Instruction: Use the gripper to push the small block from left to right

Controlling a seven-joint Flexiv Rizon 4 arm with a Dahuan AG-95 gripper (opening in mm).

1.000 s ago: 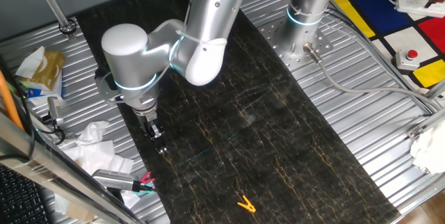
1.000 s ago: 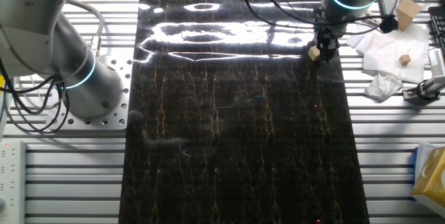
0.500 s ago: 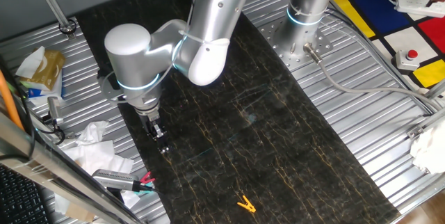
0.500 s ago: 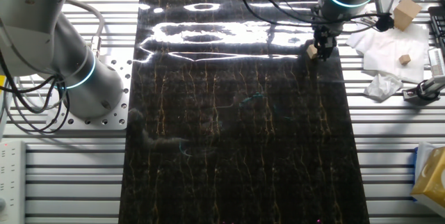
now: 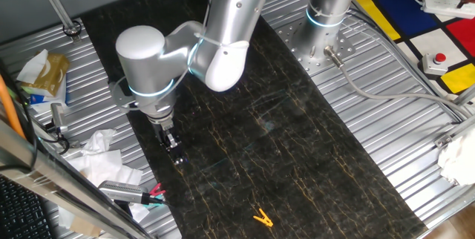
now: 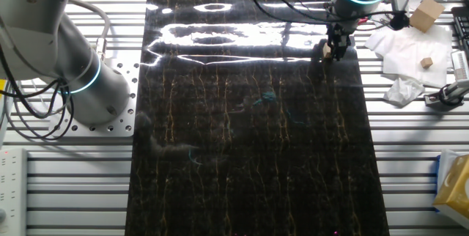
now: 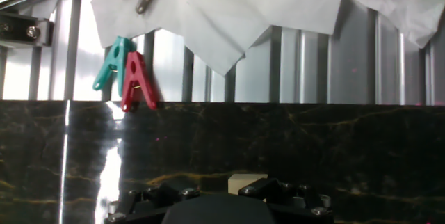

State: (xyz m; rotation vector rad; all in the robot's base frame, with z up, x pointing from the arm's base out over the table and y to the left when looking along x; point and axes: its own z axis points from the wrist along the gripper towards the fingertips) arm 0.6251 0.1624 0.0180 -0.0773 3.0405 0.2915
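I have the small black two-fingered gripper (image 6: 335, 49) low on the dark marbled mat (image 6: 249, 141), touching the tiny tan wooden block (image 7: 247, 181); jaw opening unclear. Mid-push, I judge; next, a steady sideways sweep.

Silver-white rounded arm (image 5: 200, 46), glowing blue joint rings, small black fingers (image 5: 173, 141)

A glossy, gold-veined black marble-like mat (image 6: 249, 119) lies on ribbed bare metal table (image 6: 418, 155), with crumpled white paper (image 7: 229, 8) and plastic clips (image 7: 128, 78) beside the mat.
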